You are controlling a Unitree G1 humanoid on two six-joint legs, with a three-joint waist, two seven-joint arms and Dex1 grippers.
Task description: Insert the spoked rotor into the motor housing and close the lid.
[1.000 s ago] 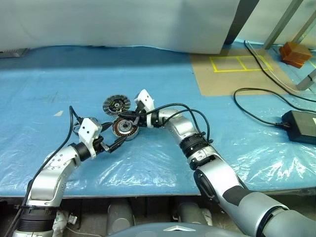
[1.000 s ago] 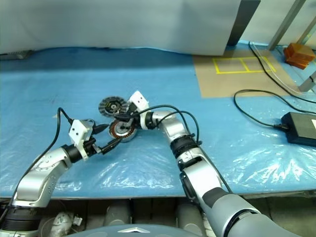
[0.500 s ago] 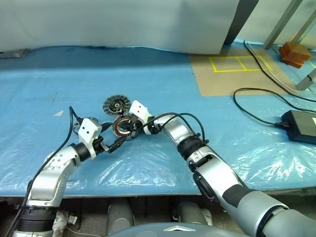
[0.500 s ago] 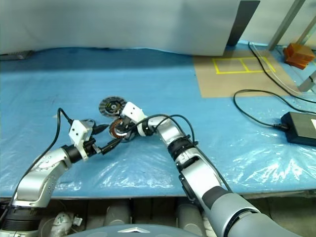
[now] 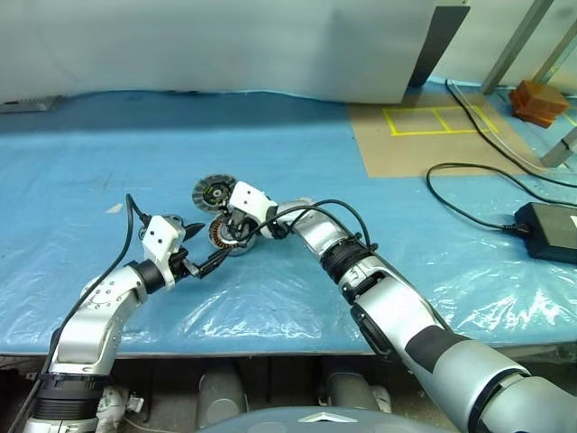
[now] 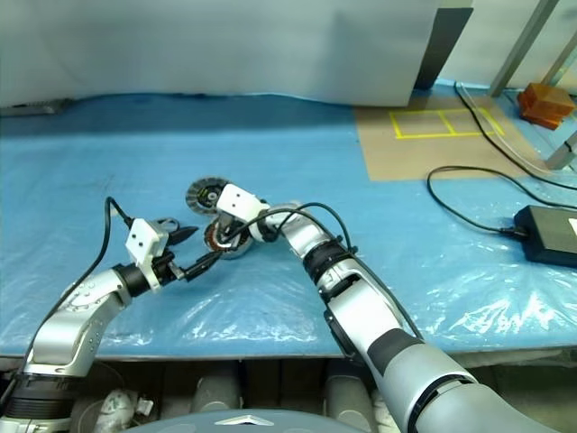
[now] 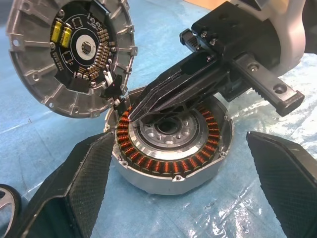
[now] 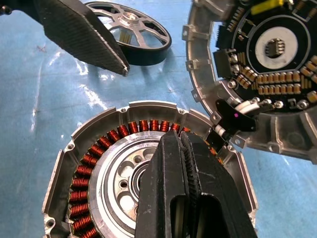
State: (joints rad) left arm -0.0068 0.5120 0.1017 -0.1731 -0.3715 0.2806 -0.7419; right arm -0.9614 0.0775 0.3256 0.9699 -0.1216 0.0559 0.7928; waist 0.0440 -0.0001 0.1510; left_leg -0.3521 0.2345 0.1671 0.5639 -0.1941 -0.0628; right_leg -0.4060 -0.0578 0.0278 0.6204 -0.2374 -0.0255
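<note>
Right gripper [image 8: 185,163] over motor housing [image 8: 94,153] centre

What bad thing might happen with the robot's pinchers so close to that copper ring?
1. The shut right gripper hangs over the motor housing; pushing down might scratch the copper windings.
2. Thin wires seem to join the lid to the housing; a nudge might tug them.
3. The open left gripper might bump the spoked rotor beside it.
</note>
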